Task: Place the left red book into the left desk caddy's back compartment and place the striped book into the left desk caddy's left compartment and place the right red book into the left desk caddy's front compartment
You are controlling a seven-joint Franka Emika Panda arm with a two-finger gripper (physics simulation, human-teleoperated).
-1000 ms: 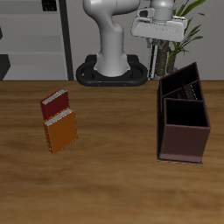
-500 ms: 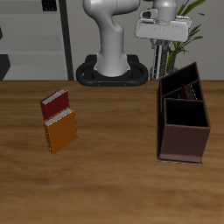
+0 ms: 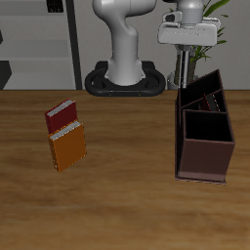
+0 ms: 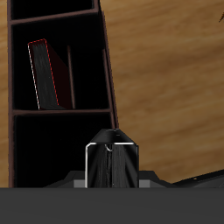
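Gripper clamped on striped book, above back end of left desk caddy. Right red book near table's opposite edge.

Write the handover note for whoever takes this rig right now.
Gripper: shut on the striped book, which hangs on edge, high above the back of the left desk caddy.
Left red book: already inside the caddy, leaning in one compartment; which one I cannot tell.
Right red book: upright on the table, touching the orange book, far across from the caddy.
Left to do: lower the striped book into the left compartment, then fetch the right red book for the front compartment.
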